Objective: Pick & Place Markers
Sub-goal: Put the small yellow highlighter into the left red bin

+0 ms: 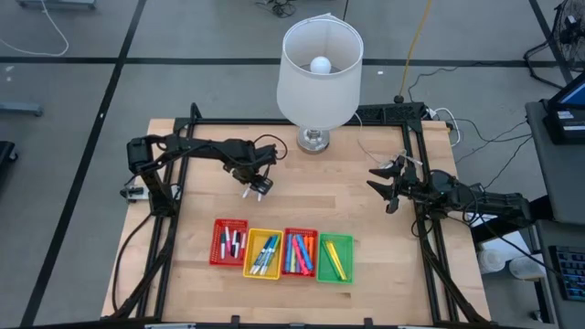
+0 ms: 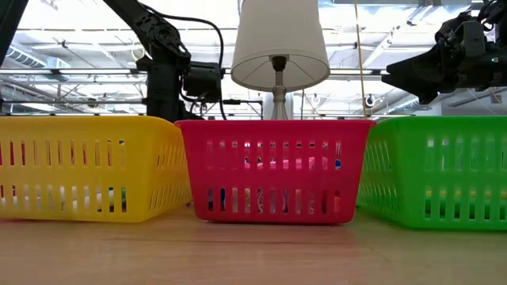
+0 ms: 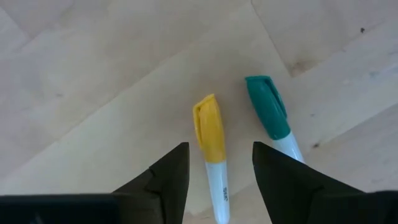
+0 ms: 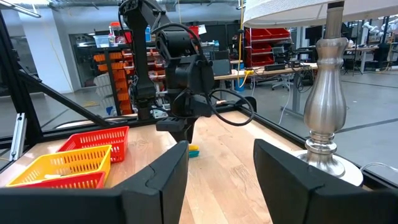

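- Left tool [image 3: 215,163] hangs open over the pale wooden surface [image 3: 93,74], its dark fingers either side of a white marker with a yellow cap [image 3: 211,155].
- Just beside it lies a white marker with a teal-green cap [image 3: 272,118]; only the left wrist view shows both caps clearly.
- Right tool [image 1: 391,185] waits open, well apart.

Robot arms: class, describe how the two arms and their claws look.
Both arms are dark, jointed links with black cables looping alongside. The left claw and right claw each end in two black, wedge-shaped fingers tapering to blunt tips. No markings are legible.
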Motion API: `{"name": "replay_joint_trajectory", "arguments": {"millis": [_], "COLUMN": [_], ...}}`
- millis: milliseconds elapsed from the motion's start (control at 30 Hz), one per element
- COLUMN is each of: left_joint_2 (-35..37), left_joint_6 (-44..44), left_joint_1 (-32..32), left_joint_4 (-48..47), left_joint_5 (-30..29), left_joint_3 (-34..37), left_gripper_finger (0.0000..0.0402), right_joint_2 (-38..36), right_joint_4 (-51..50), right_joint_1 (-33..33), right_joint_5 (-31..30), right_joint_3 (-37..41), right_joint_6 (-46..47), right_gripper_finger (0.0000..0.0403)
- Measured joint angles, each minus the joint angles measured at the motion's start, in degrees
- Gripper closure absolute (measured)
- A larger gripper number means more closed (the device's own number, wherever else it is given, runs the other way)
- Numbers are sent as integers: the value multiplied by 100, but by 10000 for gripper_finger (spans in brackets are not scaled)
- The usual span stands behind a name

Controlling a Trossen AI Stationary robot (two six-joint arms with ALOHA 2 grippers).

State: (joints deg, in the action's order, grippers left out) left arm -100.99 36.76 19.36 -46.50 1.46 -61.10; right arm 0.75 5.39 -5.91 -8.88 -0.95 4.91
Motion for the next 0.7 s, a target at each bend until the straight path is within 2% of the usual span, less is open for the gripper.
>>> {"name": "replay_joint_trajectory", "arguments": {"millis": [167,467,700], "left_joint_2": [-2,26,18], "left_joint_6": [123,255,117], "left_joint_1": [-4,17,24], "left_joint_4": [-67,408,584], "left_joint_5": [1,5,2], "left_joint_3": [13,530,564], "left_gripper_finger": [224,224,233], "right_joint_2": [0,0,0], "right_joint_4": [0,0,0], "right_joint_1": [0,1,2], "right_joint_5": [-1,-1,-2], "right_joint_3": [0,-2,-2], "right_joint_6": [-1,-1,0], "right_gripper_finger": [234,234,234]}}
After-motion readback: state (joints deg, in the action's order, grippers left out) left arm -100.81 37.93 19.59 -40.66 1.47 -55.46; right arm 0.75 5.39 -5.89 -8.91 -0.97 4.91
